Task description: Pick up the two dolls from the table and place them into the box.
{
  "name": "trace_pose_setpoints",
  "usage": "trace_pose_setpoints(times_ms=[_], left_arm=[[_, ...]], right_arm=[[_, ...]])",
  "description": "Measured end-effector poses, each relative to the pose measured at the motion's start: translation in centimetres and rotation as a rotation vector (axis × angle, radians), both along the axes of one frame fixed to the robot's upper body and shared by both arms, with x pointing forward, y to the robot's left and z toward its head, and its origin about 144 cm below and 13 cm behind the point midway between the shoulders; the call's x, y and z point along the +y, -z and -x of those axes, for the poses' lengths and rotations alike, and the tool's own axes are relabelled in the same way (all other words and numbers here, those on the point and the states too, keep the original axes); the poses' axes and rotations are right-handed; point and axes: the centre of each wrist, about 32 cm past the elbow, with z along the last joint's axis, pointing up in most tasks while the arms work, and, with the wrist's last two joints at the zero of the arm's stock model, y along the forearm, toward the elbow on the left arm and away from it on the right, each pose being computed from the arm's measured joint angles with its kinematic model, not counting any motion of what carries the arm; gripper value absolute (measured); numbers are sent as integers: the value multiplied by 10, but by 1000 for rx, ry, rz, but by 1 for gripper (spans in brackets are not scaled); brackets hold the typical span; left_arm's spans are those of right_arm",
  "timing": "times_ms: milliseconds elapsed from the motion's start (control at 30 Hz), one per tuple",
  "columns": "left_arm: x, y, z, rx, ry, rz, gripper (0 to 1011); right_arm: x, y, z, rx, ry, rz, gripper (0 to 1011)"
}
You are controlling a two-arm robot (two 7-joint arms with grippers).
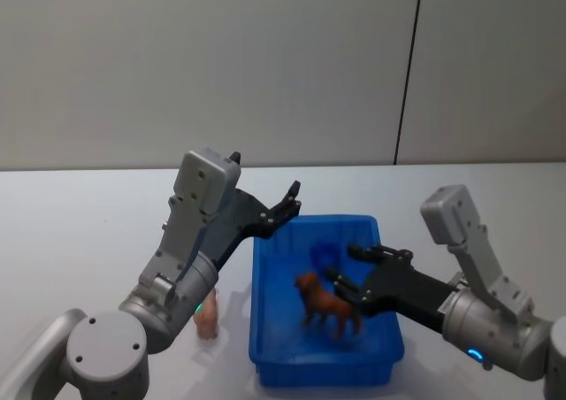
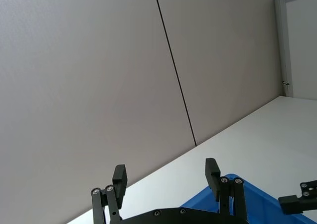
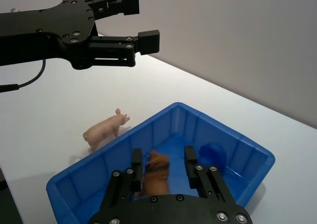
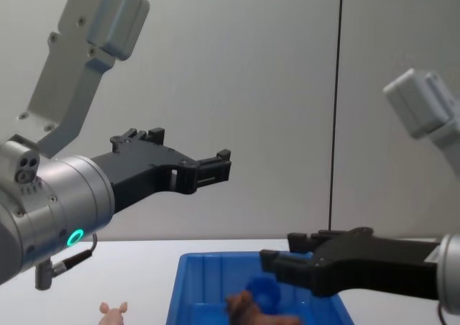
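The blue box [image 1: 258, 316] sits on the white table [image 1: 88, 232]. A shaggy brown doll [image 1: 327, 308] stands inside it, and a rounded dark blue doll [image 1: 325, 257] lies at its far end. My right gripper [image 1: 347, 272] hovers open just above the brown doll [image 3: 157, 174], which shows past the spread fingers, free of them. A pale pink doll [image 1: 206, 316] stands on the table just left of the box [image 3: 233, 135]. Raised high over the box's far left corner, my left gripper [image 1: 287, 207] is open and holds nothing.
A grey wall with a dark vertical seam [image 1: 407, 73] rises behind the table. Bare tabletop lies to the left, right and behind the box. In the chest view the left arm [image 4: 65, 195] stands tall beside the box [image 4: 190, 289].
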Motion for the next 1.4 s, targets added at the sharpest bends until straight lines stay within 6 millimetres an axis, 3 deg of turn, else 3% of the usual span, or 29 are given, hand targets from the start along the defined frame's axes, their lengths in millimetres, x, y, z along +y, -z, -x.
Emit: trace_pose_setpoints(times_ms=[400, 633, 1200, 1400], left_arm=[[0, 0, 0, 0, 0, 0, 1001], [0, 0, 0, 0, 0, 0, 1001], [0, 0, 0, 0, 0, 0, 1001], [0, 0, 0, 1, 0, -1, 1001]], right_arm=[[4, -1, -3, 14, 3, 6, 843], [-12, 0, 0, 6, 54, -14, 1001], [-68, 10, 18, -20, 190, -22, 1001], [-77, 11, 21, -29, 212, -19, 1001]])
